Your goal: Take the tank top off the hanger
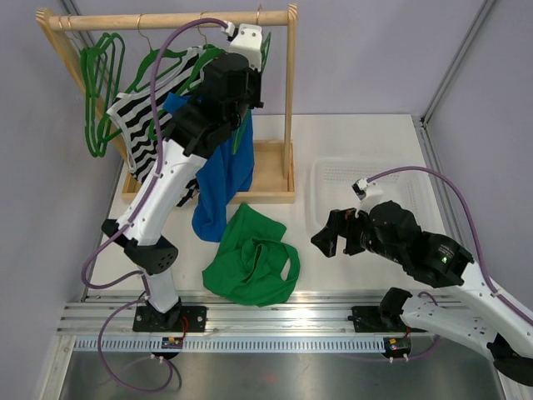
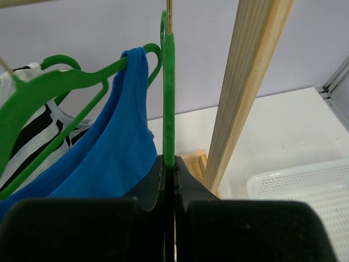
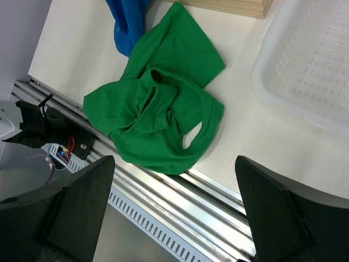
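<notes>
At the far left a wooden rack stands at the back of the surface, with a few bare green hangers bunched at its left end. Next along hangs a black-and-white striped tank top, on a hanger of its own.

The left arm reaches up under the rail. From its wrist view, the left claw is pressed tight on a thin green hanger, the fingers nearly meeting around the plastic. Just left of that grip, the blue tank top has one strap looped over a green hanger arm; whether that arm belongs to the pinched hanger I cannot tell. From above, the blue cloth trails down past the rack's base and its lower end lies on the surface.

Just beside that lower end, a green tank top lies crumpled near the front edge, off any hanger.

Further right, the right claw hangs above the surface with its fingers spread wide, holding nothing, close to the green top but apart from it. Behind it sits a white basket, near the right side.
</notes>
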Robot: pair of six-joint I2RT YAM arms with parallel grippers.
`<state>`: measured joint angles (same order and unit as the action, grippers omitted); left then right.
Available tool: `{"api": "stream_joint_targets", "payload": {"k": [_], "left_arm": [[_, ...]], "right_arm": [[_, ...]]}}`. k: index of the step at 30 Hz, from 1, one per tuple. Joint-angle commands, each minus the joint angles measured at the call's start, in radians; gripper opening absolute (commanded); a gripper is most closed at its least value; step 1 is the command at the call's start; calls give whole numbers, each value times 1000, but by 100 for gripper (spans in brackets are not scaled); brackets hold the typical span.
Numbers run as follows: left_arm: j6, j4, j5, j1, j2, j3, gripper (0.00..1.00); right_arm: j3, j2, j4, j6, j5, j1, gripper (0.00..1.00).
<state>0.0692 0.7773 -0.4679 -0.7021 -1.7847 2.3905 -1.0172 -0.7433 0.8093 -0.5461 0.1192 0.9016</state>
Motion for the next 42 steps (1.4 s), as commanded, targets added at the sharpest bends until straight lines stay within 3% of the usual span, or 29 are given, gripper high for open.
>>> {"api": "stream_joint_targets", "payload": {"k": [1,11,13,17,20,21,22,26,34,42], "left_arm": [[-32,-122,-23,13,-31,39,0],[43,-101,23,41,-90,30,0],[52,-104,32,41,-75,6,7],[80,-116,72,38,14,-79,47],[103,-127,135,36,118,-187,66],[113,-136,146,35,155,-230,90],[136,-153,153,35,191,-269,99],[194,-179,166,33,379,-503,99],[331,-165,121,33,831,-895,99],[480,6,-1,33,1159,-1229,99]], "right_arm": [[32,24,-44,-3,-24,6,99],[115,35,-98,0,-79,6,99],[126,35,-110,6,-85,6,100],[138,-2,-134,28,-95,6,99],[135,-71,-174,54,-153,6,100],[134,-94,-185,52,-164,5,99],[129,-119,-212,57,-171,6,99],[108,-295,-283,86,-191,17,99],[86,-524,-476,121,14,166,99],[-15,-797,-556,170,165,306,99]]}}
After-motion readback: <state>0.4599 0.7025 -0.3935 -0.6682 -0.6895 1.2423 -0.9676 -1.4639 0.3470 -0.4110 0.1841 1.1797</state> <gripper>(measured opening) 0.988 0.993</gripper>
